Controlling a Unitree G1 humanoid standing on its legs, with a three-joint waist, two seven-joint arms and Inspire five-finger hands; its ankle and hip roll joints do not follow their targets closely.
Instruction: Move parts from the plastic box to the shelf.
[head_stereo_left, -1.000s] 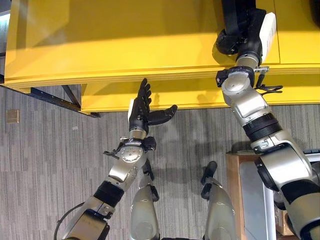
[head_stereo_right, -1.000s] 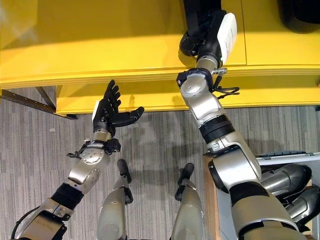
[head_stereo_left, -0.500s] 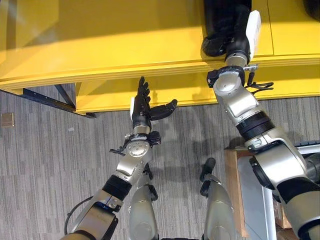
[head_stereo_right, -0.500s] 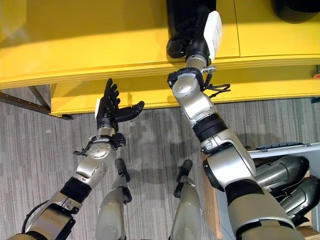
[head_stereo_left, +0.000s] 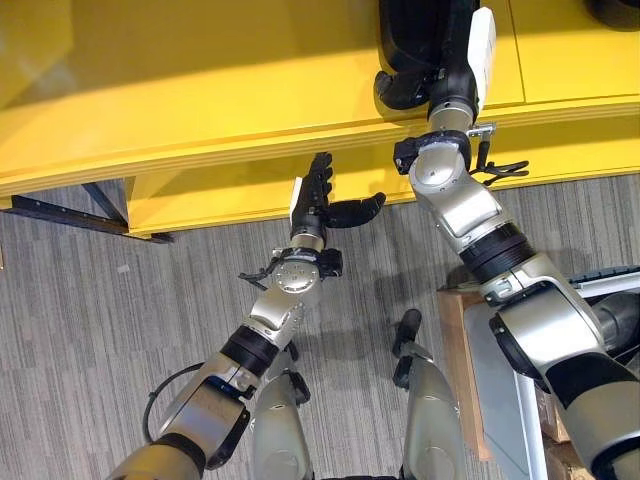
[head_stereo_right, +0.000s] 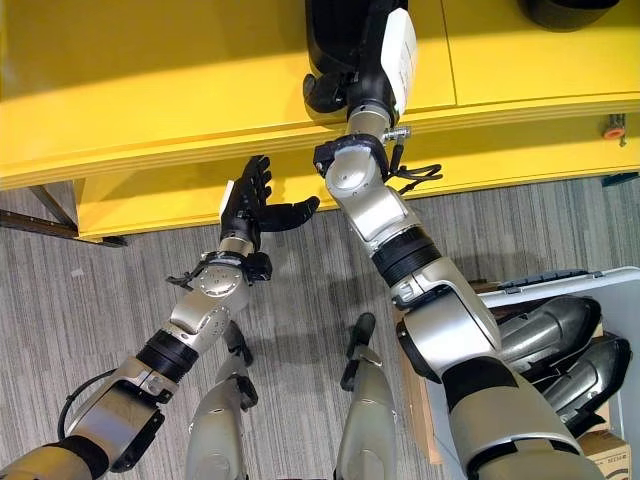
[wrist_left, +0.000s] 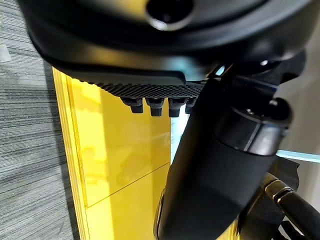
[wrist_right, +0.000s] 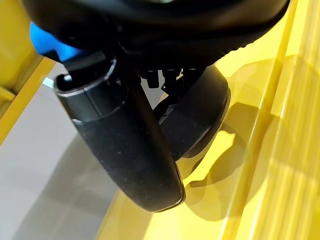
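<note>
Left robot hand (head_stereo_left: 318, 205): fingers straight, thumb spread, holding nothing, raised just before the front edge of the yellow shelf (head_stereo_left: 200, 90). Right robot hand (head_stereo_left: 440, 60): up on the shelf, fingers spread open beside a black part (head_stereo_right: 335, 35); its wrist view shows the part's rounded dark body resting on the yellow surface, which the head views also show, left of the hand. Both eye views show the plastic box (head_stereo_right: 600, 285) at far right, silver-grey parts (head_stereo_right: 545, 335) inside. Grey striped carpet floor (head_stereo_left: 80, 300) below
</note>
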